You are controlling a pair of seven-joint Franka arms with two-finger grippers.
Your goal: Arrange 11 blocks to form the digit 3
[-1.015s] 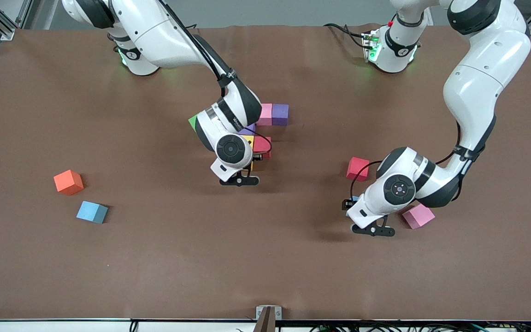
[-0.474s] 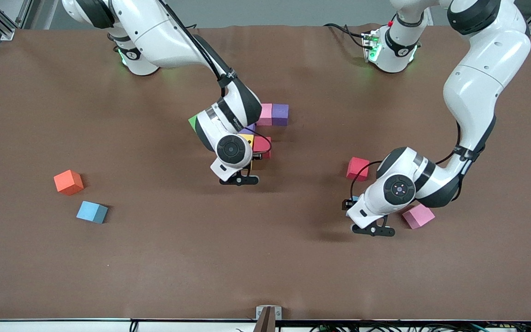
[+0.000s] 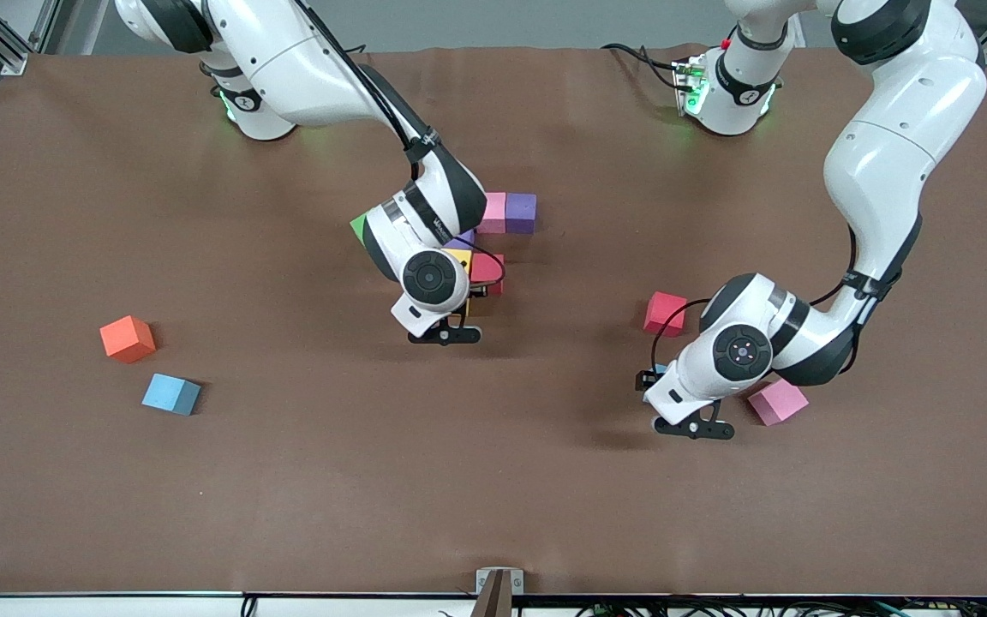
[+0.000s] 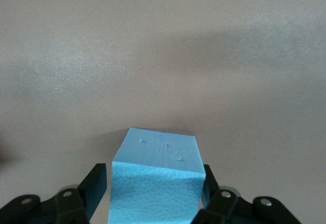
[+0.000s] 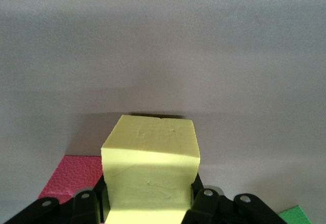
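A: Where did we find the right gripper [image 5: 147, 206]?

B: Low over the middle of the brown table [image 3: 288, 480], at the cluster of cubes there. Its fingers [image 5: 86, 203] were pressed against the two sides of a yellow block [image 5: 150, 173], pinching it. In the right wrist view we saw a red block [image 5: 71, 175] just beside the yellow one and a corner of the green cube [image 5: 305, 215] at the frame's edge.

A: And the rest of that cluster?

B: From the front we made out a pink block [image 3: 493, 212] touching a purple block [image 3: 521, 212], side by side, farthest from the camera. Nearer lay a second purple block [image 3: 461, 242], mostly hidden by the right wrist, and the red one. We could not tell how many more cubes the arm covered, so the digit 3 was not readable as a figure.

A: The left gripper [image 4: 155, 198]?

B: Toward the left arm's end of the table, with its fingers [image 4: 94, 186] at either side of a light blue block [image 4: 155, 178], gripping it. We could not tell whether that block was on the table or just off it.

A: Loose cubes?

B: Another red block [image 3: 664, 313] and another pink block [image 3: 778, 402] lay near the left wrist, apart from each other. Toward the right arm's end sat the orange cube [image 3: 127, 338], with a second light blue block [image 3: 171, 394] near it, closer to the camera.
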